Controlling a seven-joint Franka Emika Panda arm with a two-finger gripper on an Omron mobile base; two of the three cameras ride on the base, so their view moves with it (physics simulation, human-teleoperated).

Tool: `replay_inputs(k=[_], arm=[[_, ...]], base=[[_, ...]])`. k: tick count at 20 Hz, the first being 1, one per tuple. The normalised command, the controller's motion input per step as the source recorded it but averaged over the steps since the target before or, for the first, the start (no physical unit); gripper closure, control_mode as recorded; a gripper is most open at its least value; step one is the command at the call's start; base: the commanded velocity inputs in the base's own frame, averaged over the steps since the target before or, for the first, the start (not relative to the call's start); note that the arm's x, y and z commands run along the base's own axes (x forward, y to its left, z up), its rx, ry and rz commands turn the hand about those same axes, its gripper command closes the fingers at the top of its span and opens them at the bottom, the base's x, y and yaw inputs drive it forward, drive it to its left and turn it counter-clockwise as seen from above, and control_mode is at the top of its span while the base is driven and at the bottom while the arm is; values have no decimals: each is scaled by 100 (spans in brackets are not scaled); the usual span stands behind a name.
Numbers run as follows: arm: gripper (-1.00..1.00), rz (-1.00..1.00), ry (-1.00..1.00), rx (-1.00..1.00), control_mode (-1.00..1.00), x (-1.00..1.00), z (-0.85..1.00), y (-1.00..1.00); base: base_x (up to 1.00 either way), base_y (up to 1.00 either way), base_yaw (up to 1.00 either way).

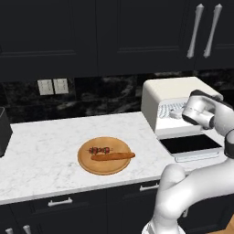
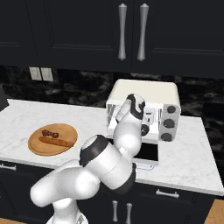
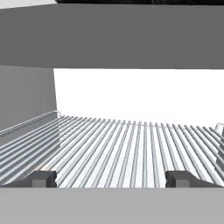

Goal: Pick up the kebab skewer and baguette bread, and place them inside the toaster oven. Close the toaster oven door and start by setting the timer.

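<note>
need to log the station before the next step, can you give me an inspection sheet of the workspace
surface: white marble counter, bare apart from the items below
job's things: kebab skewer and baguette bread lie side by side on the round wooden board; toaster oven stands to the board's right, toaster oven door folded down open, wire rack bare
clutter: part of a black appliance at the counter's left edge
grippers: gripper at the oven mouth over the rack, jaws wide open, holding nothing
cables: nothing seen
surroundings: dark cabinets with bar handles, wall outlets, dark stone backsplash
</note>
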Motion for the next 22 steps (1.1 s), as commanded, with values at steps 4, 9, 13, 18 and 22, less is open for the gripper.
replay_inputs(k=[4, 9, 13, 18, 22], arm=[[-100, -1, 0, -12, -100, -67, -75, -19], [-100, 0, 6, -16, -100, -71, -75, -25], [-100, 0, 17, -15, -100, -83, -67, -34], [-100, 0, 32, -10, -100, -87, -43, -42], [-100, 0, 45, -5, -100, -79, -16, -48]], base=[[0, 0, 0], [0, 0, 0], [0, 0, 0], [0, 0, 0], [0, 0, 0]])
